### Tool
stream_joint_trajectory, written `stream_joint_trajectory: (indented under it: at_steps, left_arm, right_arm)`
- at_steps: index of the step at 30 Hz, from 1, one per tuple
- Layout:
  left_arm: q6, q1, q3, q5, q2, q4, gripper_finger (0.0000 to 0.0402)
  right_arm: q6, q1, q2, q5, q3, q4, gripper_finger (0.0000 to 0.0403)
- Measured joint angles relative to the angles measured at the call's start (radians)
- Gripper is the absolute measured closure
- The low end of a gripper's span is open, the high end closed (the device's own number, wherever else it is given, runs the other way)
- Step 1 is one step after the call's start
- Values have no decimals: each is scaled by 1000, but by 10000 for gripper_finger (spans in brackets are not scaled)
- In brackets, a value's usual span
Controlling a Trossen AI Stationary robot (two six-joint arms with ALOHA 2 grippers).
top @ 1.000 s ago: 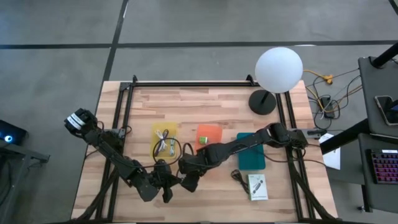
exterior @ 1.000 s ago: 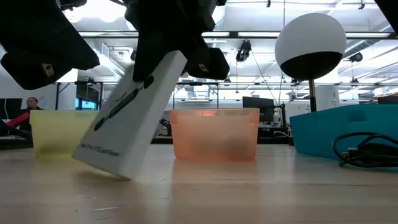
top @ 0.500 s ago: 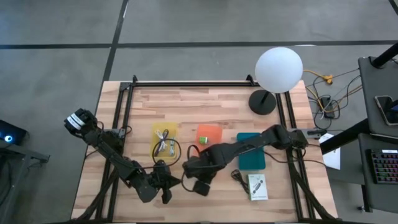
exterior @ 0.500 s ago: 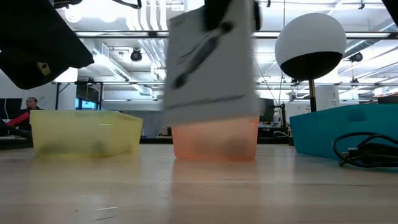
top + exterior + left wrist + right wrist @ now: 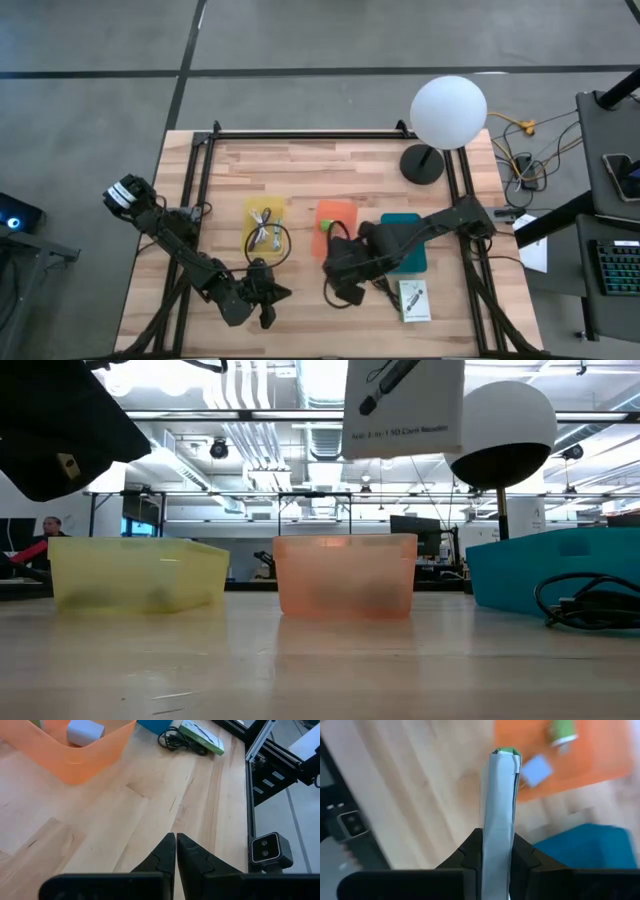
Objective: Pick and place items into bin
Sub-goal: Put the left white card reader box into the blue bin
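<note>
right gripper clamps a flat white printed packet, edge-on in wrist view, top cut off in low view. it hangs above the table nr the orange plastic bin and teal bin; arm prob hides part. left gripper pinched together, empty, nr front edge. black cord beside green-edged card.

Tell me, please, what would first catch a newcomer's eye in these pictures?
Most striking is the white packet held high above the table, clamped edge-on in the right gripper, near the orange bin. Next come the three bins in a row, yellow bin, orange and teal bin, and the big white globe lamp at the table's far right corner.
</note>
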Motion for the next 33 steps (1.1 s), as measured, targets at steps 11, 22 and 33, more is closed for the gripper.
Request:
stream_joint_trajectory:
  at_steps: [11,22,33]
  left_arm:
    - [-5,-2,2,3,-2,2,402]
    - [-6,-2,2,2,-2,0,402]
    - [-7,-1,1,0,-3,-5,402]
  right_arm:
    - [30,47,-298,431,-416,-1,363]
    - [88,94,-461,290,-875,0,363]
    - [-150,95,-466,311,-1061,117,363]
